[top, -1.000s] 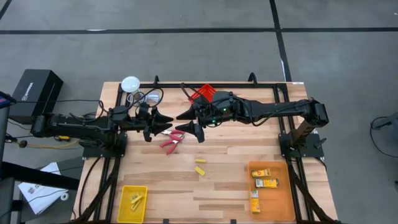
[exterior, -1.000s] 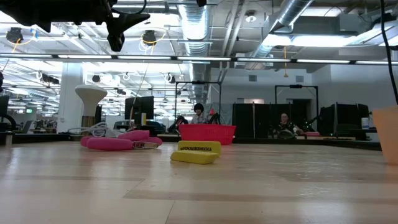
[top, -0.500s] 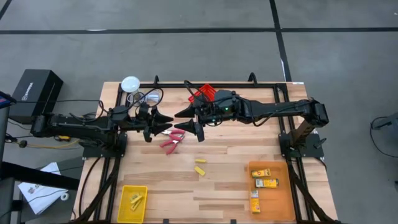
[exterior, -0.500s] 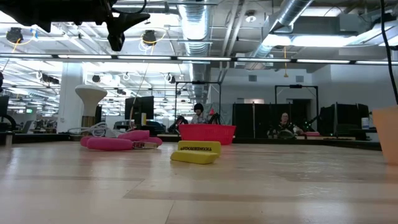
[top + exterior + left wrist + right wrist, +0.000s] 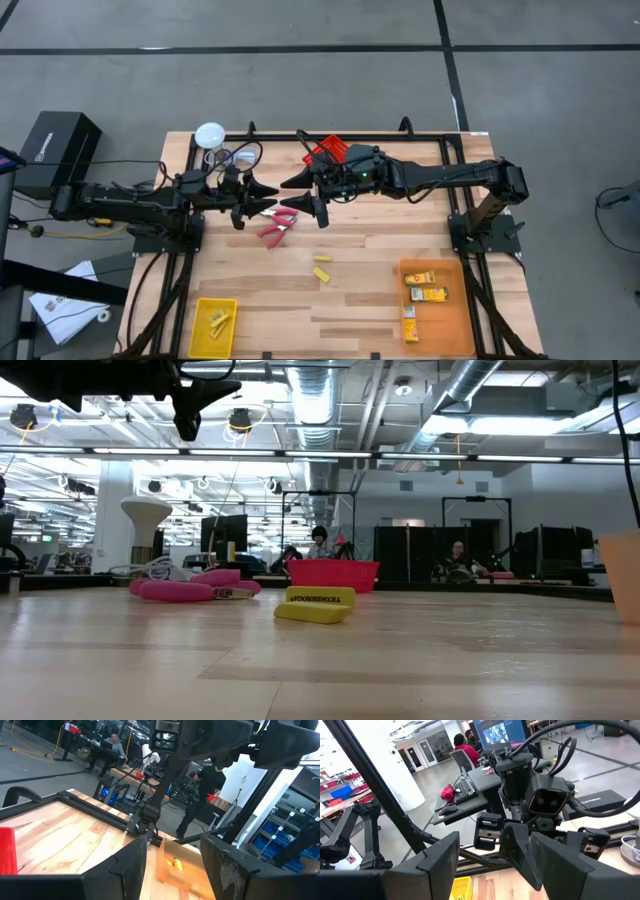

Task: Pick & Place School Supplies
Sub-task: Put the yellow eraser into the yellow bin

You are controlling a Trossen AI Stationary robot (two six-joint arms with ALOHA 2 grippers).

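Wood table (image 5: 360, 250), workshop behind. Red-handled pliers (image 5: 276, 224) lay flat near centre, yellow erasers (image 5: 321, 273) just in front. Left gripper (image 5: 258, 200) and right gripper (image 5: 303, 193) hovered above, jaws part open, empty.

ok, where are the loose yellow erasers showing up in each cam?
High view: yellow erasers on bare wood at table centre, below the red-handled pliers.
Low view: erasers centre frame, in front of the red bin.
Left wrist view: not in it.
Right wrist view: not in it.
Shared landmark: the pliers, pink handles left of the erasers in the low view.
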